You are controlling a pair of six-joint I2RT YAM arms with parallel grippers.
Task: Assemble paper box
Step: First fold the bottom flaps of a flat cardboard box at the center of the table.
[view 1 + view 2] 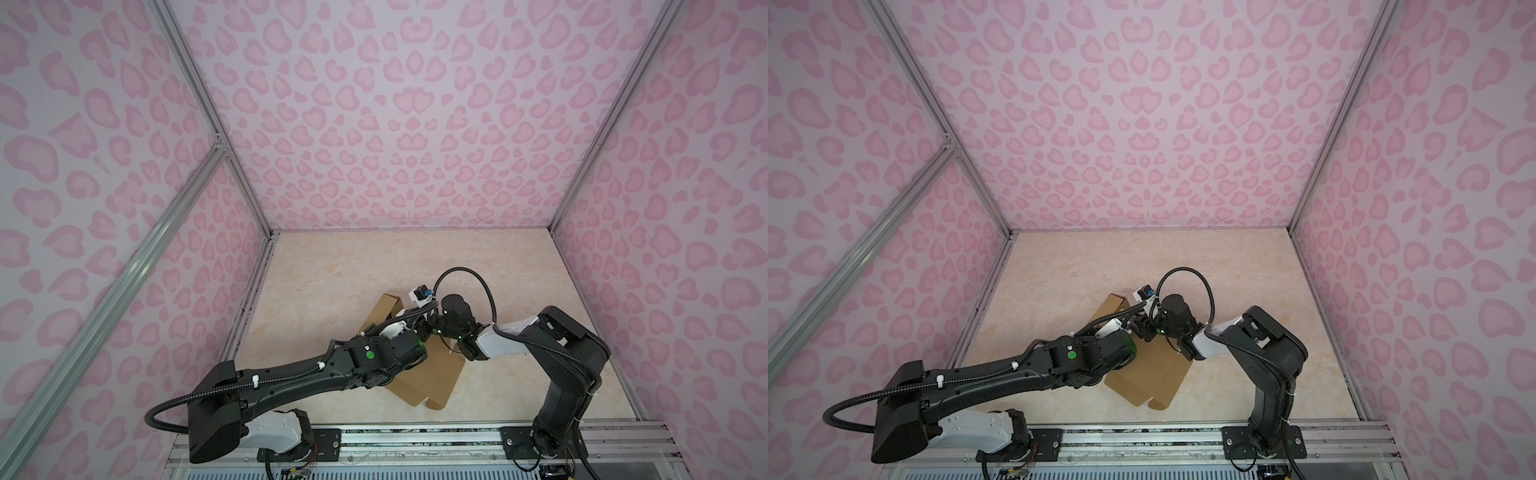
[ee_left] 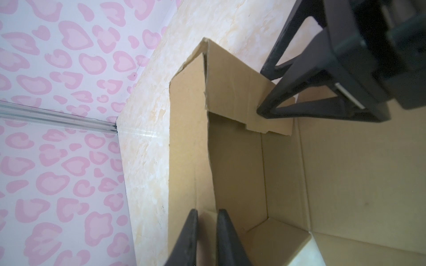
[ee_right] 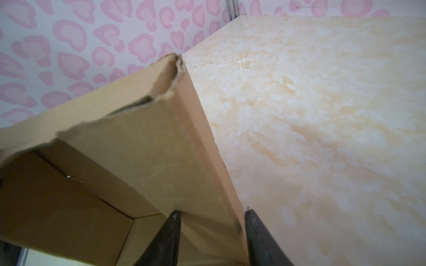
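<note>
The paper box (image 1: 432,374) is lying half-folded on the surface (image 1: 353,270) between both arms. The left end effector (image 2: 207,213) is pinching 1 edge, steadying it. The right end effector (image 3: 212,214) is straddling the doubled wall (image 3: 184,149); whether it is clamping, I cannot tell. Pressing evenly should seat the tabs.

No legible text, label, brand, number or sign can be read in any view. The paper box (image 1: 436,370) shows plain brown faces without print. The green dot (image 1: 368,355) on the left arm, at 9 o'clock from the box in a top view, carries no characters.
</note>
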